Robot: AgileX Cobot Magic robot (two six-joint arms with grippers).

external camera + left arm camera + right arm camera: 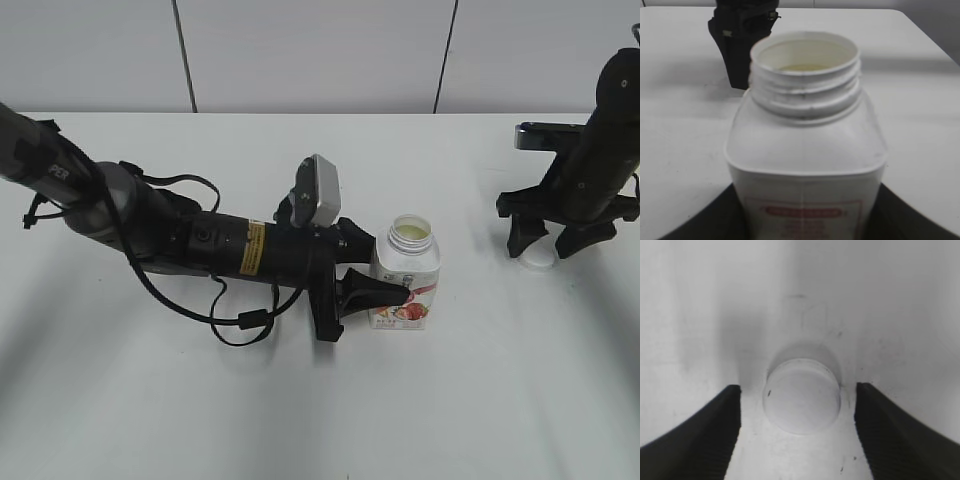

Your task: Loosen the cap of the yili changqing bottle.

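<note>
Right wrist view puts the cap (802, 395) flat on the table (900, 300), directly below and between the two dark fingers (700, 432) of the right gripper (800, 440), which stand spread with a clear gap on each side and touch nothing. In the exterior view the same cap (540, 258) lies near the right edge of the tabletop, toward the far side, with the right gripper (548, 240) pointing straight down over it. The yili changqing bottle (405, 275) stands upright near the middle of the table, long axis vertical, its threaded neck open. The left arm lies low and stretched across from the left edge, and the left gripper (385, 290) is clamped on the bottle's sides. Judgement: the cap is already off, not merely loosened, so the task's aim appears met; what remains for the right arm is lifting clear, and it is much the nearer arm to the cap.
</note>
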